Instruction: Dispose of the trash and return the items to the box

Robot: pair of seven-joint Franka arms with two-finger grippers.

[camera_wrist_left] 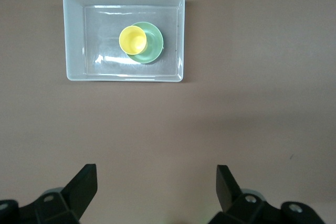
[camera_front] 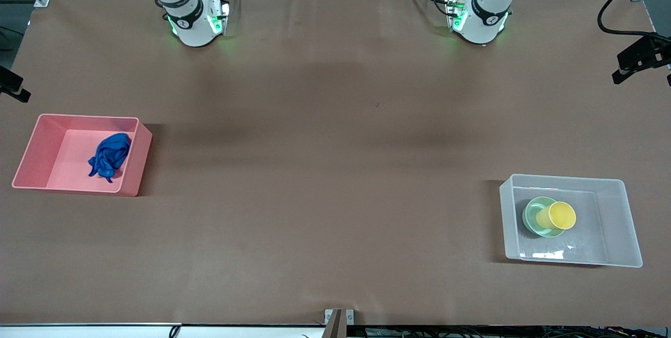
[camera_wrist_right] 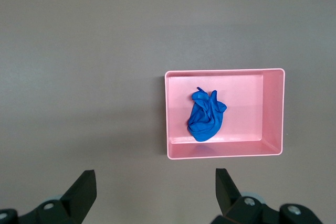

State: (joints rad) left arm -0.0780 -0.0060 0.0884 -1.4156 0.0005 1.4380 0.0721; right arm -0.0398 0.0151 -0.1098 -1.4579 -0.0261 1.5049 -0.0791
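2 grippers, left gripper [camera_wrist_left: 156, 182] and right gripper [camera_wrist_right: 156, 184], jaws spread, empty, high over tabletop [camera_front: 325, 170]; cloth [camera_front: 109, 155] in pink tub [camera_front: 133, 170]; cup [camera_front: 556, 216] in bowl [camera_front: 532, 217] in clear box [camera_front: 618, 222].

Left gripper [camera_wrist_left: 156, 187] and right gripper [camera_wrist_right: 156, 190] hang high (jaws spread wide)

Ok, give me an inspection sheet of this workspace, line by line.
Surface: brown paper-covered table, bare between the tubs.
Job's things: crumpled royal-blue cloth wad lies in the pink opaque rectangular tub; small yellow plastic cup sits in the pale mint-green round bowl, inside the clear rectangular plastic tub.
Clutter: nothing seen.
Grippers: left end effector open, high over the table; right end effector open, likewise; both arms wait.
Cables: black leads at both arm bases.
Surroundings: camera mounts at the table ends.
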